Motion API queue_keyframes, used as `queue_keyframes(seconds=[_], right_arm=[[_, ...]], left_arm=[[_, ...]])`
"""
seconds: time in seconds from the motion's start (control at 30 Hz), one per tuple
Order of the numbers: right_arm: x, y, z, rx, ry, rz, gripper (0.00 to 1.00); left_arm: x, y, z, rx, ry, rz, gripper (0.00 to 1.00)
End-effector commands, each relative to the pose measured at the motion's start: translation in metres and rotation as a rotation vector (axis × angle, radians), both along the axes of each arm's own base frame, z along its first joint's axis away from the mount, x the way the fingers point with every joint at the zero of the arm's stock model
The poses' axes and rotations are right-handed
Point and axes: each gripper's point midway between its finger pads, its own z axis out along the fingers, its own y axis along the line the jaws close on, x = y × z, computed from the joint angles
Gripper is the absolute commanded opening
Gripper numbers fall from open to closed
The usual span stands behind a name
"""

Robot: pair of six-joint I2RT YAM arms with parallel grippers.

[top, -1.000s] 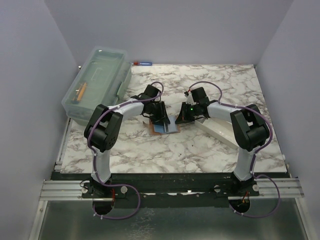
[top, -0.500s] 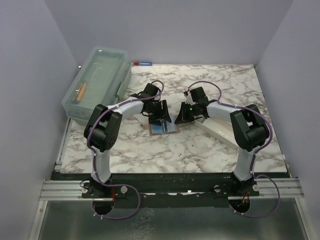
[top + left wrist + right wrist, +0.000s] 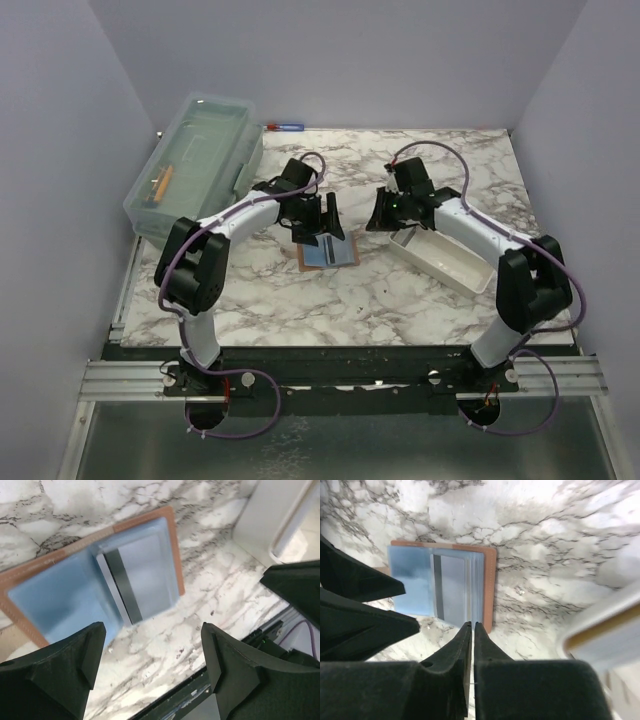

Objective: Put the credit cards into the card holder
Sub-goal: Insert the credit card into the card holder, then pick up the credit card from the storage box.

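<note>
The left gripper (image 3: pixel 152 635) (image 3: pixel 320 222) hangs with its two black fingers (image 3: pixel 60 675) spread wide and nothing between them. Directly below the gap lies the reddish-brown leather card holder (image 3: pixel 171 545) (image 3: pixel 326 256), opened flat so that its light blue lining faces up. A thin light grey-blue card (image 3: pixel 147 575) with a dark stripe along one side rests in the half of the holder nearer this gripper's right finger, framed by the blue lining. Whether it sits fully inside a pocket is not clear.

The right gripper (image 3: pixel 472 630) (image 3: pixel 381 216) has its fingers pressed together with only a thin slit between them, and they hold nothing. Just beyond its fingertips in the wrist view, the open card holder (image 3: pixel 490 580) lies apart from them with the striped card (image 3: pixel 452 592) on it. To this gripper's other side, close by, is a long white rectangular tray (image 3: pixel 447 262) (image 3: pixel 600 652) (image 3: pixel 265 515).

Everything rests on a white, grey-veined marble table (image 3: pixel 350 300). Well away from the left gripper, at the table's far left edge, stands a clear plastic lidded box (image 3: pixel 195 165).
</note>
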Motion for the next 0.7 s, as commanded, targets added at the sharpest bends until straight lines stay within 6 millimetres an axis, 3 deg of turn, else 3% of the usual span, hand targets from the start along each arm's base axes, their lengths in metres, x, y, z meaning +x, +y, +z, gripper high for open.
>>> queue_keyframes(seconds=[0.0, 0.17, 0.33, 0.43, 0.67], right_arm=[[-0.001, -0.039, 0.026, -0.117, -0.076, -0.183, 0.16], [-0.005, -0.07, 0.031, -0.02, -0.096, -0.423, 0.45], [-0.009, -0.083, 0.031, 0.136, -0.113, -0.549, 0.72], [-0.005, -0.09, 0.025, 0.163, -0.093, -0.587, 0.77], [0.008, -0.095, 0.008, 0.18, -0.07, -0.626, 0.81]], left_arm=[[-0.004, 0.007, 0.053, -0.025, -0.125, -0.057, 0.84], [-0.003, 0.014, 0.079, -0.015, -0.233, -0.08, 0.84], [-0.004, 0.03, 0.072, 0.053, -0.291, -0.066, 0.84], [-0.01, 0.031, 0.069, 0.039, -0.285, -0.064, 0.84], [-0.019, 0.02, 0.082, -0.039, -0.294, -0.088, 0.84]])
